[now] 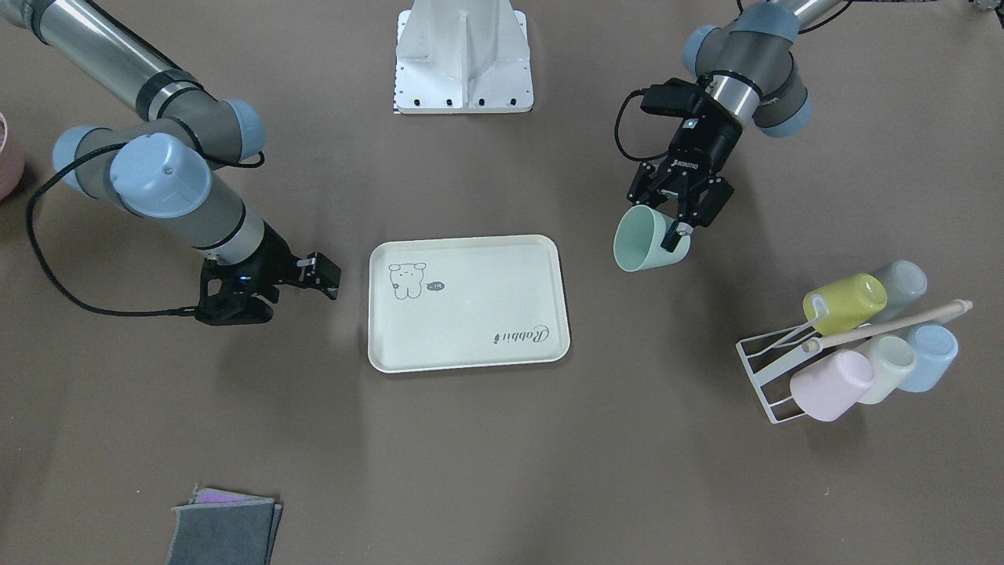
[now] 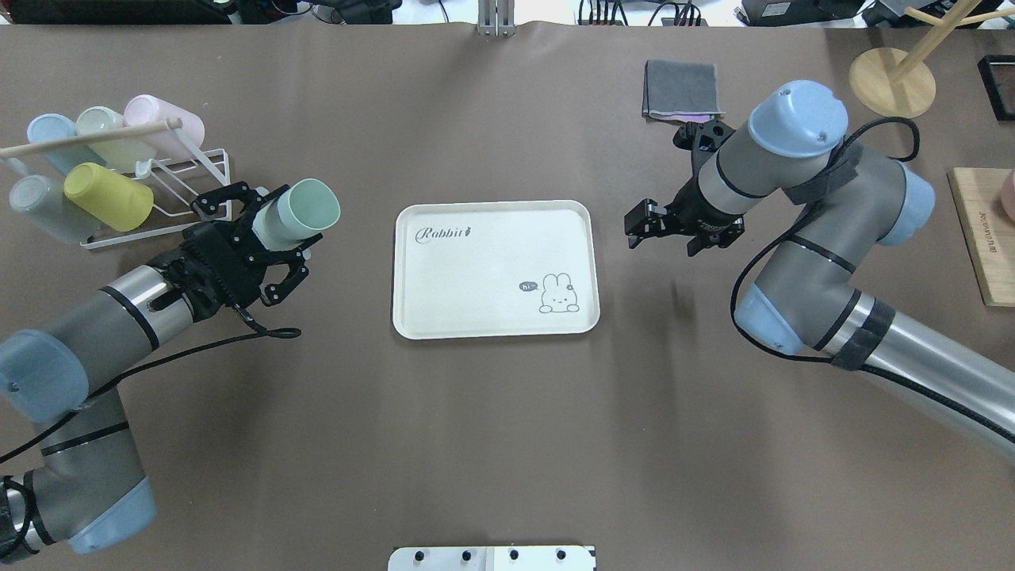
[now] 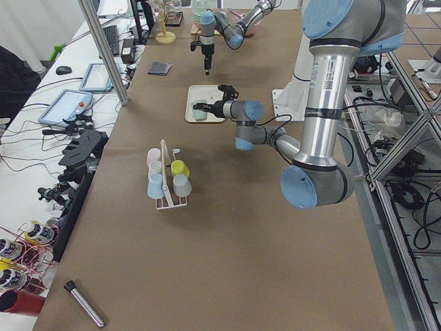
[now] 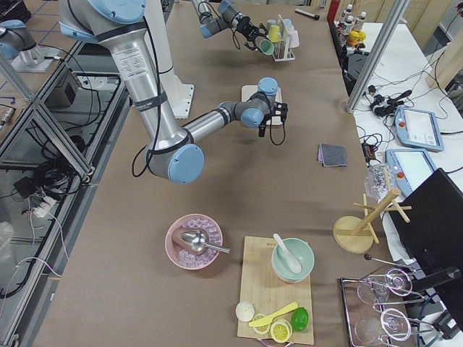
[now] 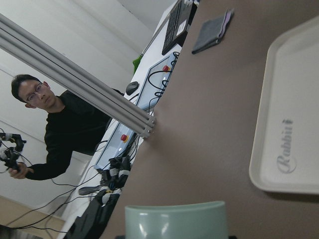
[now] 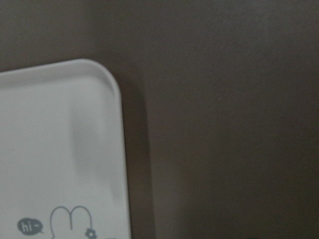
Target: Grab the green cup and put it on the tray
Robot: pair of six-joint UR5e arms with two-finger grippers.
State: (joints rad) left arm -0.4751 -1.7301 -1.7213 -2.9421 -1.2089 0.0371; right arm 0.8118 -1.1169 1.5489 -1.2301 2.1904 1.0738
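The pale green cup [image 1: 643, 245] is tilted on its side in my left gripper [image 1: 676, 224], held in the air over bare table between the cup rack and the tray. The gripper is shut on the cup near its base, mouth toward the tray. It shows the same in the overhead view: cup [image 2: 300, 211], left gripper [image 2: 258, 238]. The cup's rim [image 5: 174, 219] fills the bottom of the left wrist view. The cream tray [image 1: 471, 345] lies flat at the table's middle and holds nothing. My right gripper [image 2: 688, 246] hangs beside the tray's other end, fingers down, open and empty.
A white wire rack [image 1: 765, 369] with several pastel cups, among them a yellow-green one [image 1: 843, 302], stands on the left arm's side. Folded grey cloths [image 2: 682, 89] lie at the far table edge. A wooden board [image 2: 987, 238] lies at the right.
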